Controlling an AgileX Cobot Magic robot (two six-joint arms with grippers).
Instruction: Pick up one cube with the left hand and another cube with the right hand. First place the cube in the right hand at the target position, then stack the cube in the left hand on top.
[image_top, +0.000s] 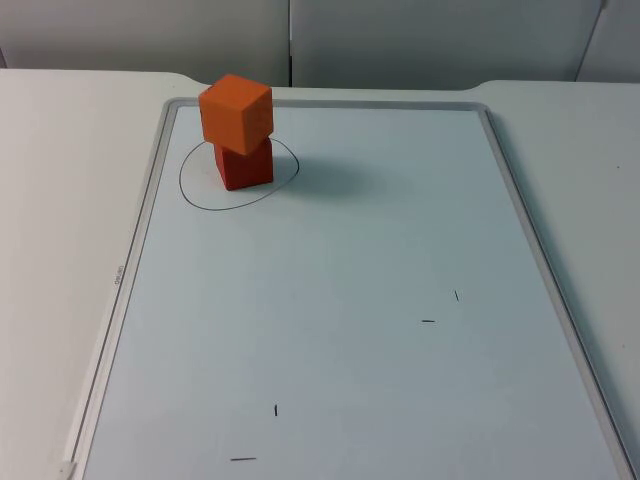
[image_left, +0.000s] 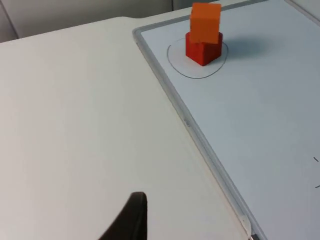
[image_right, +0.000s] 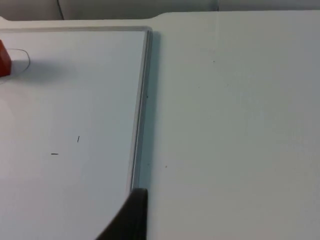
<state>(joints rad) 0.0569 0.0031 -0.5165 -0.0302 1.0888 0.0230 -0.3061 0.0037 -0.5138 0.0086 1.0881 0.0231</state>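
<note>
Whiteboard (image_top: 330, 300) on white table (image_top: 60, 200) carries stacked cubes (image_top: 238, 135); fingers' state cannot be told.

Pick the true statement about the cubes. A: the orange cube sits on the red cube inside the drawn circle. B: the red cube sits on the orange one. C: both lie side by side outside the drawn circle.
A: the orange cube rests on the red cube within the drawn circle.

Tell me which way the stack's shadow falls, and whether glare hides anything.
Top view: orange cube on red cube casts a soft shadow toward the picture's right on the whiteboard; no glare. Left wrist view: the same shadow beside the stack, drawn circle readable. Right wrist view: even light, red cube's edge beside faint shadow.
</note>
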